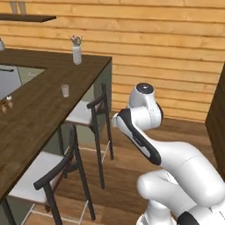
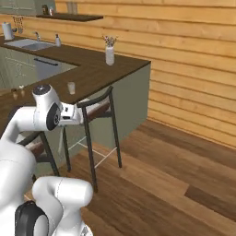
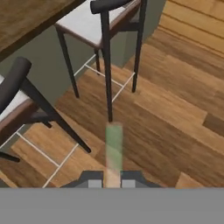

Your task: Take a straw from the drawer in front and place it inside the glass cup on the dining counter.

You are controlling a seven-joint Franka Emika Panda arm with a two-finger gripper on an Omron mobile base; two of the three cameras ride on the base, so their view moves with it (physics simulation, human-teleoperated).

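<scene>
Arm is standing folded beside the dining counter [image 1: 30, 118], hand pointing down toward the plank floor [image 3: 175, 109] between two bar stools.

Gripper [image 3: 113, 183]: the two dark tips are sitting close together with the straw [image 3: 113, 148] pinched between them. It is projecting away from the hand toward 12 o'clock in the hand view, pale green, blurred at its far end. Grip is looking narrow, at one end of the stick only.

Glass cup [image 1: 65, 90] is standing upright on the dark wood top, at about 10 o'clock from the arm's upper joint in the left base view, well apart from the hand. White vase with flowers [image 1: 77, 52] is sitting farther back near the counter corner. Two small shakers [image 1: 6, 103] are standing near the left edge.

Risks, as judged:
- Long free length, end-only grip: straw could be pivoting or slipping during the swing up.
- Nearer stool's back rail [image 3: 109, 5] lies close to the lift path; a snag would be knocking the straw loose.
- Cup is small and light-looking; an off-centre entry could be tipping it.

Writing or brands: none readable.
</scene>
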